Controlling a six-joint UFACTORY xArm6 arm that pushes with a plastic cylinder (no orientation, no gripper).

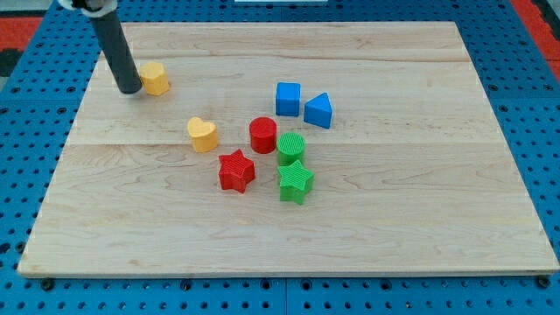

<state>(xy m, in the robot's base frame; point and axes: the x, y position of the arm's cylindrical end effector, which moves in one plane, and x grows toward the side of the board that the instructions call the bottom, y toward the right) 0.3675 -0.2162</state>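
Observation:
My tip (129, 89) rests on the wooden board at the view's upper left, touching or almost touching the left side of a yellow hexagonal block (156, 78). Lower and to the right lies a yellow heart (202, 135). Further right stands a red cylinder (262, 135) with a red star (236, 171) below it. A green cylinder (290, 148) sits just right of the red cylinder, and a green star (296, 182) lies below it. A blue cube (288, 98) and a blue triangular block (318, 110) sit side by side above this cluster.
The light wooden board (420, 219) lies on a blue perforated table (17, 175). The board's left edge runs close to the tip.

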